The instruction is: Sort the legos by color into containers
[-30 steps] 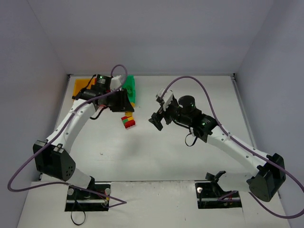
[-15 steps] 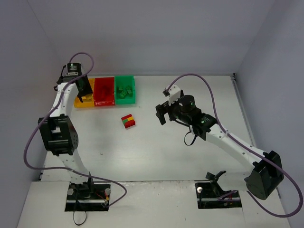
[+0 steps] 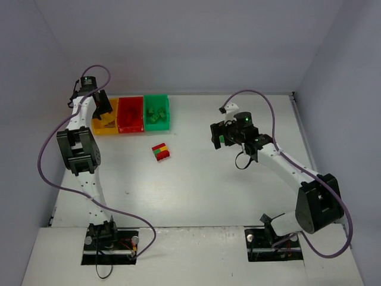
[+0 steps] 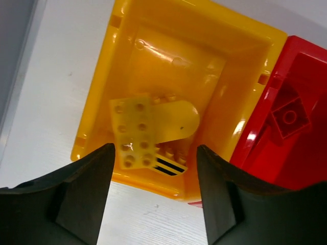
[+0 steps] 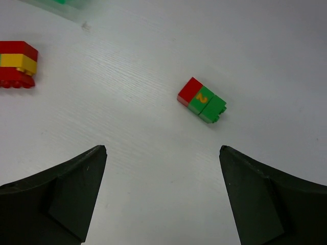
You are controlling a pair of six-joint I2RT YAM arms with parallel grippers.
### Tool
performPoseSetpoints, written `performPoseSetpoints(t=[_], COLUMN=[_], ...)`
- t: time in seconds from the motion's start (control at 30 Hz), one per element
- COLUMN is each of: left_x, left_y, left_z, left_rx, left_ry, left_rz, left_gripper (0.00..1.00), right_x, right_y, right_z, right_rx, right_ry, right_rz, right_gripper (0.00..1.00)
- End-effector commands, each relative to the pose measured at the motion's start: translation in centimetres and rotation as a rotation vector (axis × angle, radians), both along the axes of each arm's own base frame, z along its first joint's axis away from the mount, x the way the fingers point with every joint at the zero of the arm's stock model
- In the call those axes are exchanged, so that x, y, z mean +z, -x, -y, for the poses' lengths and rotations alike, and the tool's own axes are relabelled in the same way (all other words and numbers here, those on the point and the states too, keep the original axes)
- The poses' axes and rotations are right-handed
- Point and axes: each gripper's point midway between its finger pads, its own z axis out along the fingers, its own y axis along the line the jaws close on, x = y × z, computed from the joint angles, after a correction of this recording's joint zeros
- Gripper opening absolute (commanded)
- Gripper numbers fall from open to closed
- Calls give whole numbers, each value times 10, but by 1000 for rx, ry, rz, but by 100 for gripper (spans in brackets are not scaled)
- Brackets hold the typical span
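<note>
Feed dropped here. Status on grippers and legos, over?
Left gripper open over yellow bin, yellow pieces inside. Right gripper open, empty. Red-green clump, red-yellow clump loose on table. No obstruction seen.

Robot lab enclosure, plain grey walls around a white table, two bolted arms, purple cables

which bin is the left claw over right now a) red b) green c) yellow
c: in the left wrist view the left claw is open directly above the yellow bin, with yellow pieces lying inside it and the red bin off to one side.
</note>
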Motion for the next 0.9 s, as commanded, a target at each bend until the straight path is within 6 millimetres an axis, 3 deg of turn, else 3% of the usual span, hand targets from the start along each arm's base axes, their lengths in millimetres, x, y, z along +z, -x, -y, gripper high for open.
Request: performPoseSetpoints(t=[0.0,0.1,0.2,0.33,0.37,0.43,0.47,0.53,0.57,0.63,0.7,0.73,0.77,0.83,0.87], left_x=[50,58,74,92,104,104,115,114,122,118,127,121,131,125,134], left_y=[-18,-16,-13,-5,-2,5,10,19,25,37,50,59,68,85,94], left_z=[4,7,18,44,56,72,79,99,106,126,137,147,162,180,186], left_rx=[-24,-23,-21,-54,-79,-106,-121,-157,-170,-214,-247,-269,-309,-353,-375], left_ry=[-7,10,61,131,139,149,149,165,176,210,219,223,219,225,224], left_rz=[140,155,190,223,242,234,251,234,246,221,230,202,215,187,203], left_gripper=[59,66,67,68,69,69,72,74,74,74,74,74,74,74,74], right_x=[11,3,-1,-4,-12,-17,-30,-40,-57,-61,-74,-76,-82,-85,-89], right_y=[-28,-45,-61,-78,-80,-84,-87,-91,-91,-96,-99,-101,-104,-106,-109], right_z=[10,30,41,46,44,41,42,43,43,39,40,41,41,43,43], right_rx=[11,11,41,116,166,214,245,274,292,334,345,346,346,354,355], right_ry=[1,42,55,93,114,144,174,197,207,219,236,242,245,249,250], right_rz=[42,41,42,60,60,64,50,27,-11,-5,-25,-27,-35,-36,-40], right_gripper=[89,89,90,89,89,89,88,87,86,81,78,78,78,78,78])
